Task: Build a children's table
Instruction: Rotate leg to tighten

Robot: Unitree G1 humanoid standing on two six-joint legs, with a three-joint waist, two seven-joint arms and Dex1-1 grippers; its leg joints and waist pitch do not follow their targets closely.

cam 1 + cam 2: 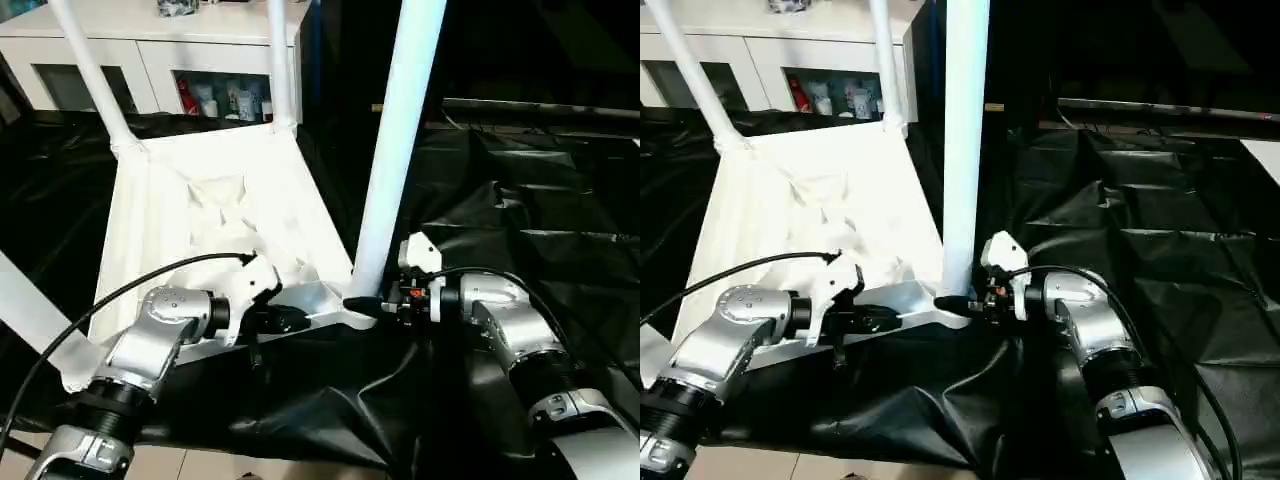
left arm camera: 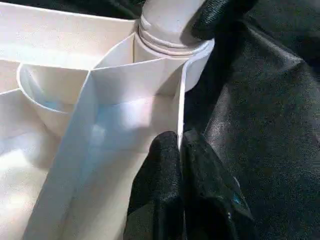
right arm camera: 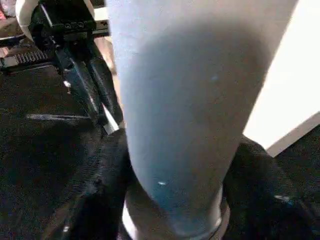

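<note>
The children's table lies upside down on black sheeting, its ribbed white top (image 1: 200,200) facing up. Three legs stand in their sockets: two at the far corners (image 1: 95,75) (image 1: 282,60) and one at the near right corner (image 1: 395,150). A fourth white tube (image 1: 25,310) slants at the near left. My left gripper (image 1: 290,320) is shut on the top's thin near rim (image 2: 181,100), just left of that corner. My right gripper (image 1: 365,302) reaches in from the right, with a finger (image 3: 100,190) on each side of the near right leg's base (image 3: 175,125), pressed against it.
A white cabinet (image 1: 150,60) with glass-fronted compartments stands behind the table. Crumpled black sheeting (image 1: 520,200) covers the floor to the right and front. A black cable (image 1: 120,290) loops over my left forearm.
</note>
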